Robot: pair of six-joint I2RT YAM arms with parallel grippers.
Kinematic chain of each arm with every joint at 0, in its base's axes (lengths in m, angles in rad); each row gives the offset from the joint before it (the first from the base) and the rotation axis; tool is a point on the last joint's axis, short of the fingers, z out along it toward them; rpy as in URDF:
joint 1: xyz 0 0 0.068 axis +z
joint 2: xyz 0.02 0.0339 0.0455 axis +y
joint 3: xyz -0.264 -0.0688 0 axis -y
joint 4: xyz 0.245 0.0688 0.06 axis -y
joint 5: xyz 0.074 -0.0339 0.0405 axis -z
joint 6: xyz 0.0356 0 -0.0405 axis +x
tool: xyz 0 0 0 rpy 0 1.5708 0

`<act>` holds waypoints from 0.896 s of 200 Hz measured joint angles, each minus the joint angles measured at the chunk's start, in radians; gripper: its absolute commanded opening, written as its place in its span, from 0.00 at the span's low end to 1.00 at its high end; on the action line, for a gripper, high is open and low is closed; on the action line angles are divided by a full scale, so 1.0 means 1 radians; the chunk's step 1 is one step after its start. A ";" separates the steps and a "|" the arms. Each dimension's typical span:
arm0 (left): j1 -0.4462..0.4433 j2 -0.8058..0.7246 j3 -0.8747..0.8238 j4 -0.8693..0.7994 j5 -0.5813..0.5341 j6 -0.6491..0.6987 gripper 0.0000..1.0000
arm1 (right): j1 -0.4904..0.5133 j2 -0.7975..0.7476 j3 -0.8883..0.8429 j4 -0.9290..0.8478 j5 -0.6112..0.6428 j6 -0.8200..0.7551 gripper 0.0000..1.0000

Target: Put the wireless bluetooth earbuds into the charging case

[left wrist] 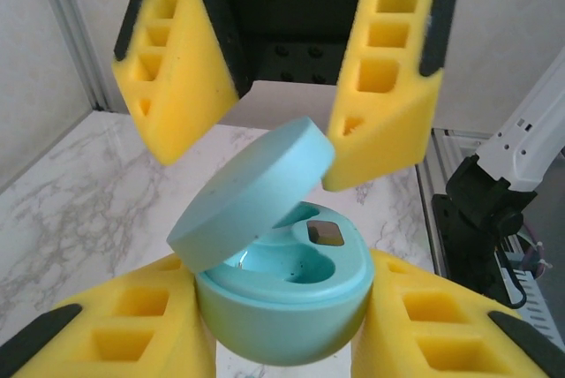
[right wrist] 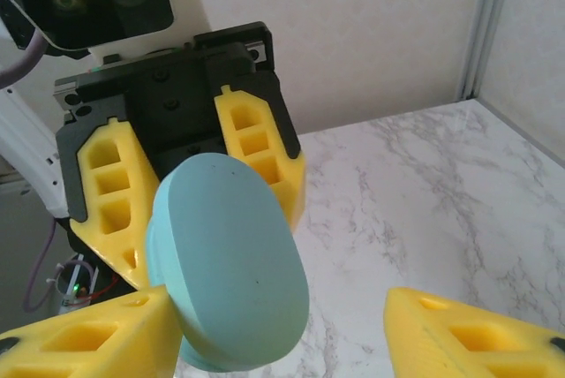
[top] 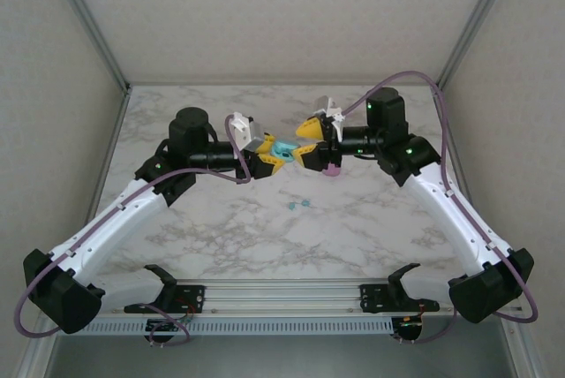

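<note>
We are clamping the charging case point(left wrist: 282, 307) with the left gripper point(top: 275, 155); the right gripper point(top: 308, 144), spread empty, is hovering close by the case.

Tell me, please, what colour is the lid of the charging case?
The lid is pale teal, like the charging case below; the left wrist view shows it best.

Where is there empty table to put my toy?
Free: the marble table between the teal earbuds and the near rail, and the strip by the back wall. Crowded: the middle, where the left gripper and right gripper meet at the charging case.
</note>
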 measured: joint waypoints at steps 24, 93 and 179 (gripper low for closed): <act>0.000 0.000 0.000 0.000 0.003 0.000 0.18 | -0.001 0.005 0.002 0.000 0.026 0.026 0.64; 0.000 -0.002 -0.045 0.090 -0.008 -0.064 0.18 | -0.002 0.029 0.035 0.019 0.144 0.143 0.71; -0.001 -0.014 -0.265 0.472 -0.168 -0.309 0.15 | -0.067 -0.007 0.184 -0.096 0.381 0.388 0.79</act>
